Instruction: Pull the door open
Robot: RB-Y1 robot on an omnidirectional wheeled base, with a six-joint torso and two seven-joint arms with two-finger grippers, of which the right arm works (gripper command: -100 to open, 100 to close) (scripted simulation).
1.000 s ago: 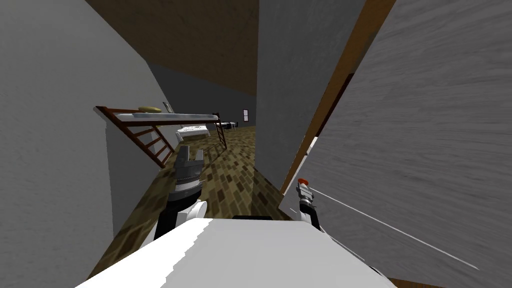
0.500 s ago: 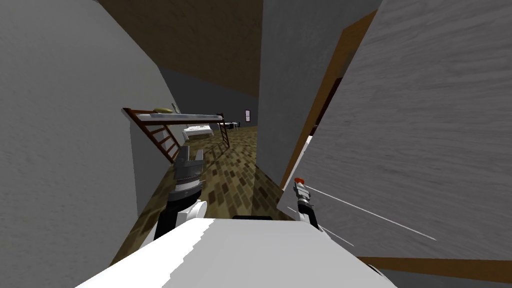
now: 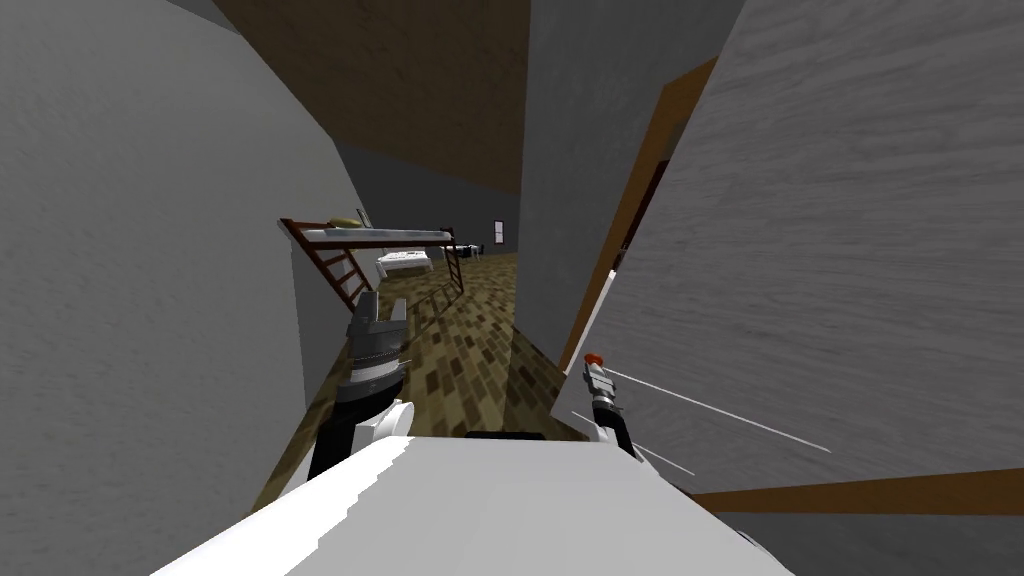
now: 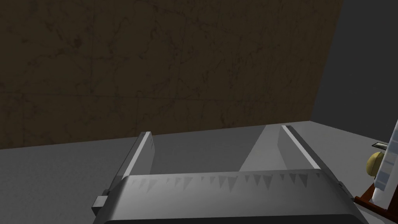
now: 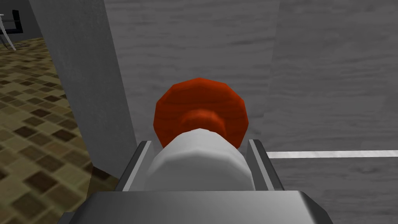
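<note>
Pulling seems to be the step in hand: the big grey wood-grain door (image 3: 850, 250), ajar on the right, is gripped by its white knob with a red base (image 5: 200, 167) in the right jaws. The left jaws are open and empty. Next, a steady backward pull is needed.

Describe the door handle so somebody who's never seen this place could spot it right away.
Find the big grey door filling the right of the head view, beside its brown frame. Near the door's free edge sits the handle: a pale grey knob on a red-orange disc, clamped in the right claw. That disc is the only bright red on the plain grey panel.
</note>
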